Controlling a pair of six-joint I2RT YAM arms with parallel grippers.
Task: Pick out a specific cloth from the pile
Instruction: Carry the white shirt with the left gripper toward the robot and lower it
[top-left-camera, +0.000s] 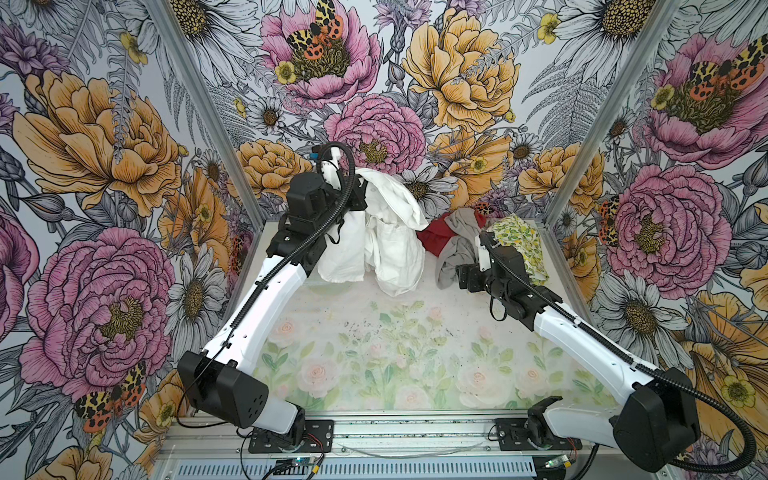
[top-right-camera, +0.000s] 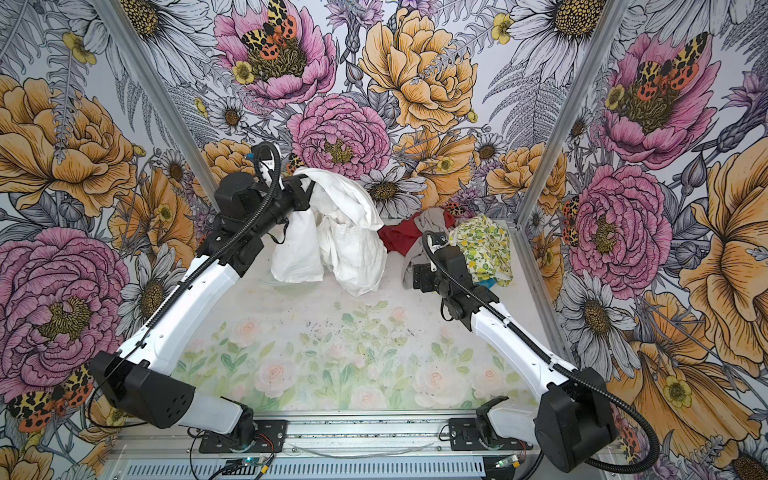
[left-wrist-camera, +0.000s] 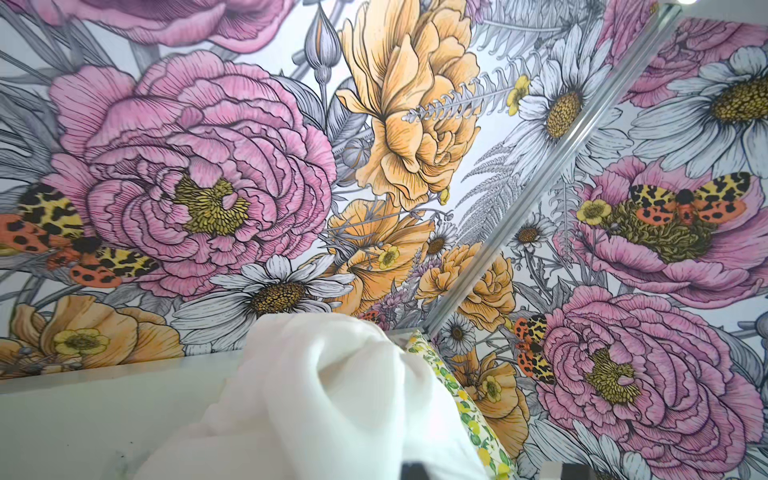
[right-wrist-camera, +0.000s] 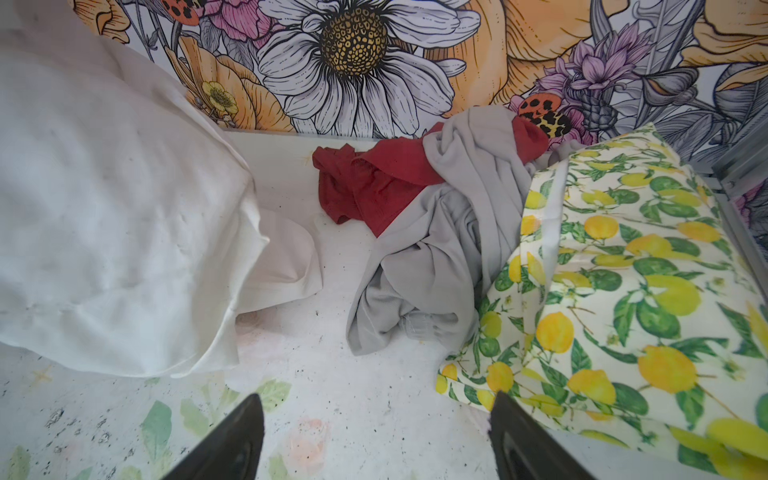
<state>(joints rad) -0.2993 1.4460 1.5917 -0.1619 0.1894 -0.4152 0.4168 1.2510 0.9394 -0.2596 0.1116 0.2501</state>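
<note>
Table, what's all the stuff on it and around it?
white cloth: one, white, back left, hanging from the left gripper
red cloth: one, red, in the pile, partly under the grey cloth
grey cloth: one, grey, middle of the pile
lemon-print cloth: one, yellow-green print, right side of the pile
blue scrap: one, blue, under the lemon-print cloth's edge
table: one, pale, faded roses
walls: three, flowered, around the table
left gripper: one, black, raised, shut on the white cloth
right gripper: one, black, open, low before the pile
</note>
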